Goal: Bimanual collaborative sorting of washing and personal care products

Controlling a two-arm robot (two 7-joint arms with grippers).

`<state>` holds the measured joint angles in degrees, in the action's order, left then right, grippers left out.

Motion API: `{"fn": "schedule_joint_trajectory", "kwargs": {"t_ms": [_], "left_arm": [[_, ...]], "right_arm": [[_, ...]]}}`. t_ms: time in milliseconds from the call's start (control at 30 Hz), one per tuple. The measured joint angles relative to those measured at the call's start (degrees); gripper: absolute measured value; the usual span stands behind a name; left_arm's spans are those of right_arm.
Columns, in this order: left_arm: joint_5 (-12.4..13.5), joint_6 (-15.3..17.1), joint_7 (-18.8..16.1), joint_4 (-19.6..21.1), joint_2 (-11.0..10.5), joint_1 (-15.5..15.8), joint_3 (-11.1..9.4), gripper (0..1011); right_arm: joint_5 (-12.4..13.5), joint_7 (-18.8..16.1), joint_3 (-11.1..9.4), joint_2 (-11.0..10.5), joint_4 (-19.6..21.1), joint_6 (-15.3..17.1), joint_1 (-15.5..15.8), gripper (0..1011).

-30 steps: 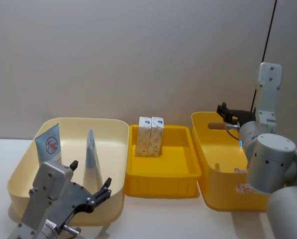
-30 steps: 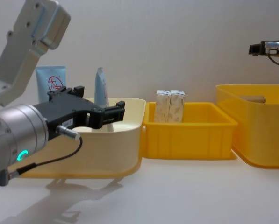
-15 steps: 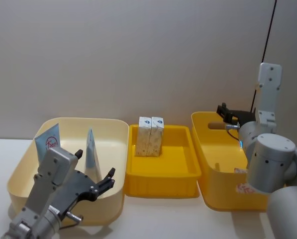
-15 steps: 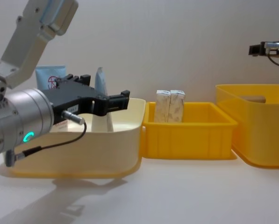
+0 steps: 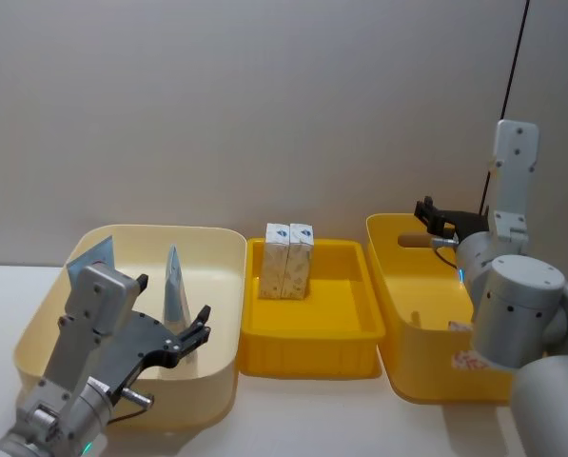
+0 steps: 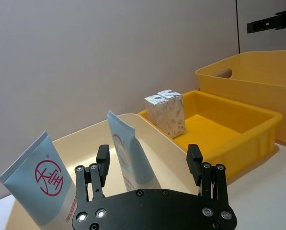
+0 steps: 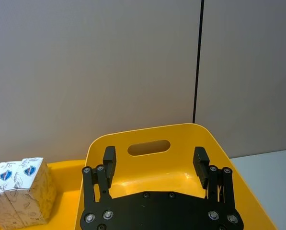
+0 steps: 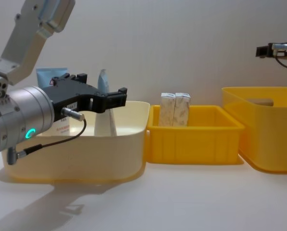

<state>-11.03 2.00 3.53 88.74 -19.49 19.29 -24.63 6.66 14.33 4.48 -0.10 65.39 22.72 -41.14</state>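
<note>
While each arm's jaws stand spread, the cream bin [image 5: 207, 257], worktop [image 5: 303, 419] left, holds two upright tubes [image 5: 176, 290], left gripper [image 5: 174, 300] just before them; the deep bin [image 5: 426, 371], right, sits under the right gripper [image 5: 424, 215]; the middle tray [image 5: 312, 352] holds two cartons [image 5: 288, 259], back-left corner.

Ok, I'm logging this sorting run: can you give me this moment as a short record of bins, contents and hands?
cream bin: tube with red logo, second tube, both pale blue, standing
yellow tray: two white cartons, upright, side by side
tall yellow bin: contents unclear
left hand: open, empty, over cream bin, facing tubes
right hand: open, empty, above tall yellow bin
</note>
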Motion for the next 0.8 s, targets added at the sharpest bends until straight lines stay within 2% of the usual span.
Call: {"fn": "schedule_joint_trajectory", "kwargs": {"t_ms": [233, 800], "left_arm": [[-0.43, -0.29, 0.29, -2.48, 1.16, 1.21, 0.49, 1000], [-0.69, -0.74, 3.41, -10.64, 3.28, 6.06, 0.72, 1000]], "right_arm": [[0.00, 0.00, 0.00, 0.00, -0.02, 0.00, -0.01, 1001], [0.00, 0.00, 0.00, 0.00, -0.02, 0.00, 0.00, 1001]]}}
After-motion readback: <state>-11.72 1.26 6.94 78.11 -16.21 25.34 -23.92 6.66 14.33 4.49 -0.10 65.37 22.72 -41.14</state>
